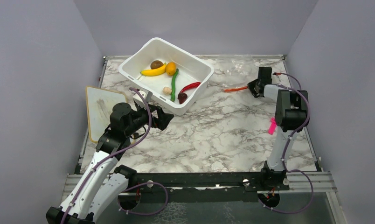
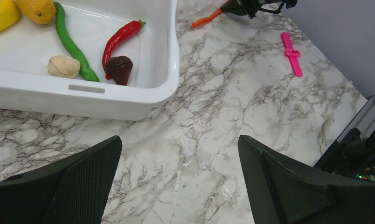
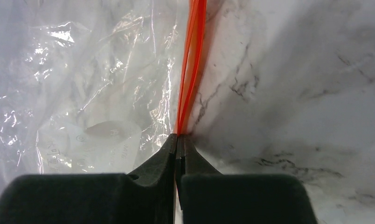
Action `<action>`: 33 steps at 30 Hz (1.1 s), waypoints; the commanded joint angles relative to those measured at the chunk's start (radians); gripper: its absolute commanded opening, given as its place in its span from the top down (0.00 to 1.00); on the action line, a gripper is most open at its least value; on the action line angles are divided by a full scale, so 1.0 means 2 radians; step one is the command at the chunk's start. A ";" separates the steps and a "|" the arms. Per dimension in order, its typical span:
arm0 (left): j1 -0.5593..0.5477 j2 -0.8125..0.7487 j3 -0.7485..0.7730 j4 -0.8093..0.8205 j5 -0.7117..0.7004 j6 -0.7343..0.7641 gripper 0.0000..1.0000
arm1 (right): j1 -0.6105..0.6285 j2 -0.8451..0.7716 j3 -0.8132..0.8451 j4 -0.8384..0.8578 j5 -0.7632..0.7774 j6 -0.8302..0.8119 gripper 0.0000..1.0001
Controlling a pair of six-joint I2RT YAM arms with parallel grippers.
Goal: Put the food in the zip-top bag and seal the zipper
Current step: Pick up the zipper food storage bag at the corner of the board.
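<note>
At the far right of the marble table, our right gripper has its jaws pressed together on the end of the zipper. The strip runs away from the fingertips along the mouth of the clear zip-top bag, which lies crinkled on the marble. That arm stands upright from its base, then bends forward and low. Our left gripper is spread wide, holding nothing, over bare marble just short of the white tub; its arm leans up from the near-left corner. Inside the tub lie the banana, orange fruit, brown ball, green pod, red chili, mushroom and dark red piece.
</note>
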 commanded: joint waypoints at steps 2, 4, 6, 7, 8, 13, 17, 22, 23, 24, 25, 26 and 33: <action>-0.002 0.000 0.002 0.002 0.008 0.010 0.01 | -0.004 -0.060 -0.062 -0.001 -0.009 -0.036 0.99; -0.002 0.003 0.003 0.002 0.006 0.011 0.02 | -0.004 -0.086 -0.087 -0.003 -0.006 -0.040 0.99; -0.002 0.005 0.004 0.002 0.000 0.012 0.03 | -0.004 -0.113 -0.106 -0.018 0.002 -0.053 0.99; -0.002 0.006 0.004 0.000 0.000 0.012 0.03 | -0.004 -0.127 -0.118 -0.023 0.007 -0.061 0.99; -0.003 0.006 0.003 -0.001 0.003 0.012 0.03 | -0.004 -0.140 -0.132 -0.021 0.006 -0.068 0.99; -0.016 0.018 0.009 -0.005 0.006 0.011 0.08 | -0.004 -0.219 -0.188 -0.037 0.003 -0.098 0.99; -0.026 0.032 0.028 -0.023 -0.001 0.017 0.11 | -0.004 -0.290 -0.246 -0.027 -0.039 -0.127 0.99; -0.037 0.047 0.047 -0.027 0.004 0.010 0.12 | -0.003 -0.358 -0.278 -0.057 -0.061 -0.166 0.99; -0.041 0.052 0.051 -0.027 0.003 0.008 0.12 | -0.003 -0.370 -0.280 -0.065 -0.062 -0.178 0.99; -0.044 0.055 0.055 -0.027 0.002 0.008 0.12 | -0.003 -0.384 -0.279 -0.079 -0.060 -0.187 0.99; -0.047 0.058 0.059 -0.027 0.002 0.008 0.12 | -0.003 -0.398 -0.277 -0.093 -0.055 -0.196 0.99; -0.050 0.062 0.062 -0.027 -0.001 0.009 0.13 | -0.003 -0.412 -0.275 -0.103 -0.051 -0.203 0.99; -0.071 0.095 0.089 -0.029 0.012 0.025 0.13 | -0.002 -0.513 -0.249 -0.154 -0.056 -0.238 0.99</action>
